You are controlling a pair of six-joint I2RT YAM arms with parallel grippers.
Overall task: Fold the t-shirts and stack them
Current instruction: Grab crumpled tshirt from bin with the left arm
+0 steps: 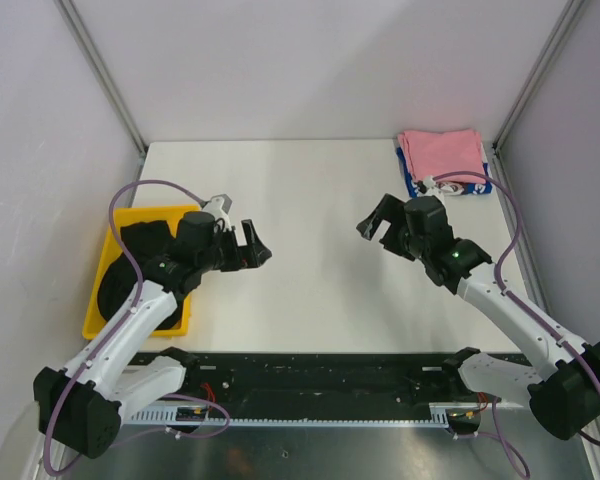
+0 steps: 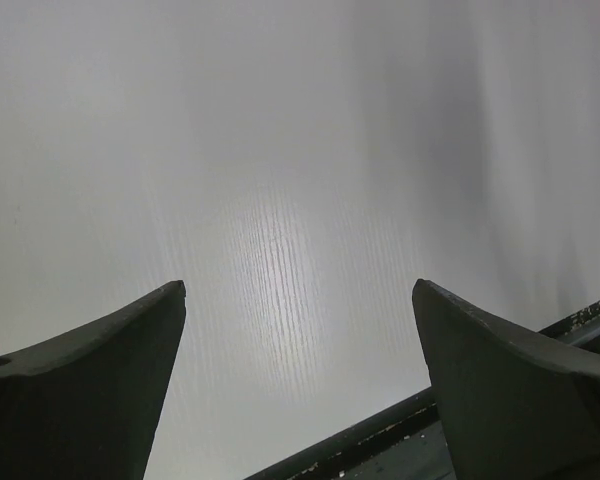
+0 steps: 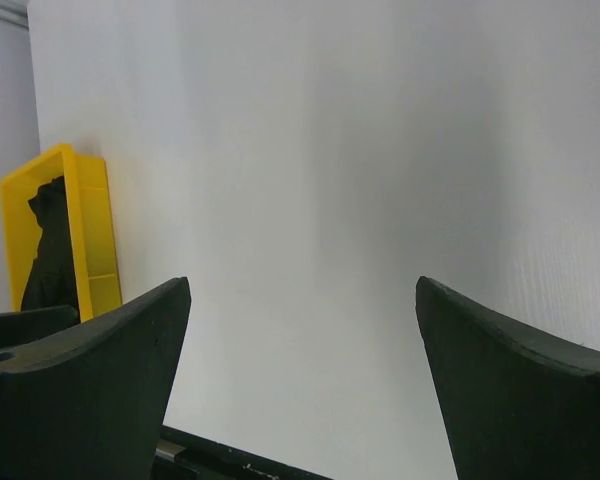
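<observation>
T-shirts in the top view: a pink t-shirt [image 1: 440, 152] lay folded on a blue-and-white t-shirt [image 1: 475, 187] at upper right, and a black t-shirt [image 1: 118, 280] filled the yellow tray [image 1: 95, 305] at left. The left gripper [image 1: 252, 245] and right gripper [image 1: 373, 222] hung open. The left wrist view showed spread jaws above the white table [image 2: 280, 150]. The right wrist view showed the same, with the tray at left.

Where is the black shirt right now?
In the top view the black shirt lies bunched inside the yellow tray at the left edge of the table, far from the pink shirt at the back right corner.
</observation>
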